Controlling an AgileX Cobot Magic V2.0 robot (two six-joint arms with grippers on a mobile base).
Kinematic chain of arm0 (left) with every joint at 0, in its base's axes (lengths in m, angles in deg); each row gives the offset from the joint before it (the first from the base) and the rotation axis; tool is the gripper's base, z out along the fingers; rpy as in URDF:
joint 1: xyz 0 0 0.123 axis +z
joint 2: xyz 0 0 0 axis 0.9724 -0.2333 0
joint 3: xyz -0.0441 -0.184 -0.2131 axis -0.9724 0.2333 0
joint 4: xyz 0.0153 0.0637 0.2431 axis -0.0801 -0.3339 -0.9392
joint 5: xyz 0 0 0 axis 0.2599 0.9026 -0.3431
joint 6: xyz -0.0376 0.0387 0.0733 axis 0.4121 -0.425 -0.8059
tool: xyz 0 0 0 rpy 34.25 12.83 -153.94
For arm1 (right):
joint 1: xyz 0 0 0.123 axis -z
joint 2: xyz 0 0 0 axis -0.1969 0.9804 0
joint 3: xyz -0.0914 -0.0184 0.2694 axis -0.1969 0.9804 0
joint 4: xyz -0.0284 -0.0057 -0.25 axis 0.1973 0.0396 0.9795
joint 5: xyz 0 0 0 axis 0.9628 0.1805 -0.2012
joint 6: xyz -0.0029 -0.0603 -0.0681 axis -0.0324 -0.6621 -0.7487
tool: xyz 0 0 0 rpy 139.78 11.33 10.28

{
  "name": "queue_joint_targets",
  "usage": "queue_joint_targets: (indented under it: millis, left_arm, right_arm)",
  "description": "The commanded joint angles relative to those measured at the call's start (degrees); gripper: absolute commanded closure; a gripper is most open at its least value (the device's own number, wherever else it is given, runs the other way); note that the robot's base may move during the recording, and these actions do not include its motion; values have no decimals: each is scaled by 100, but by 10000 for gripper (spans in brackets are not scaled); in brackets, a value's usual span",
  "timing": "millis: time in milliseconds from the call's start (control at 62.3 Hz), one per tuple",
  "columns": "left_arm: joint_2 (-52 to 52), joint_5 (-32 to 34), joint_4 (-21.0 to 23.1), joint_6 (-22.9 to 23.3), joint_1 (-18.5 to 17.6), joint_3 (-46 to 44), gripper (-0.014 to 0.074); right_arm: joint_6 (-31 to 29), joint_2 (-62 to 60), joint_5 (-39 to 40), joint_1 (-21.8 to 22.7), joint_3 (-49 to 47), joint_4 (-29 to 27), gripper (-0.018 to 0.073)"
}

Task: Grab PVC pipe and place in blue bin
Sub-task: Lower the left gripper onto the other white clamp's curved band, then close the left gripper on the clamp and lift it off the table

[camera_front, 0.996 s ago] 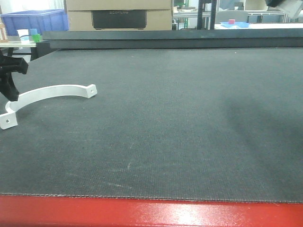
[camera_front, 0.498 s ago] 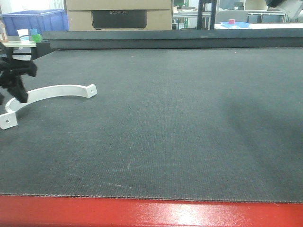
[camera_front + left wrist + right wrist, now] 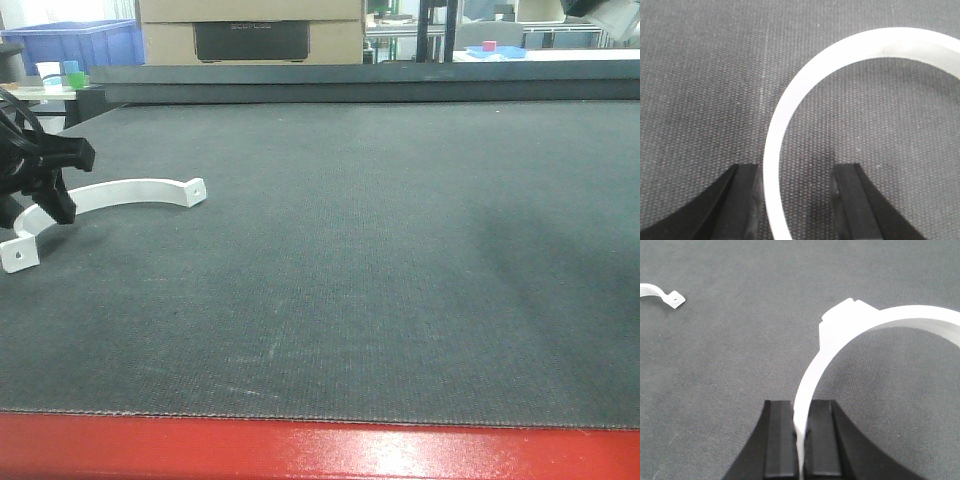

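A white curved PVC pipe piece [image 3: 130,190] lies on the dark mat at the left, with a holed tab at each end. My left gripper [image 3: 45,185] is open and low over the arc's left part. In the left wrist view the arc [image 3: 790,100] runs between the spread fingers [image 3: 745,200], close to the left one, untouched. My right gripper [image 3: 799,407] is shut on a second white curved PVC pipe piece [image 3: 880,322] held above the mat; this gripper does not show in the front view. The blue bin [image 3: 75,40] stands at the far back left.
A tabbed end of the lying piece [image 3: 662,294] shows in the right wrist view's upper left. A cardboard box [image 3: 250,30] stands behind the mat's raised back edge [image 3: 350,85]. Small cups [image 3: 60,72] sit back left. The table's red front edge [image 3: 320,450] runs along the bottom.
My left gripper has moved right and a little down along the arc's left part. The white piece on the mat has stayed put.
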Motion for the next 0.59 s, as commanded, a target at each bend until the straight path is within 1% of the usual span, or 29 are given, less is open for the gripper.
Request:
queue_joint_targets:
  millis: [0,241,385,418,498,578]
  left_arm:
    - [-61,60,-4,40,-20,-47,350]
    - [-250,60,-17,40,-20,-47,350]
    - [-261,60,-170,40,-20,-47,364]
    - [-261,60,-170,40,-20,-47,381]
    - [-261,60,-170,40,-20,-47,463]
    - [-261,60,-170,40,-20,-47,588]
  right_arm:
    - [-15,-44,99,-4,-30,5,727]
    - [-15,-44,99,-4,-30,5,727]
    - [-15,-44,124,-4,-30,16,727]
    - [-15,-44,137,-4,-30,16,727]
    - [-15,-44,171,-4,-30,16,727]
    - [-15,-44,171,-4,-30,16,727]
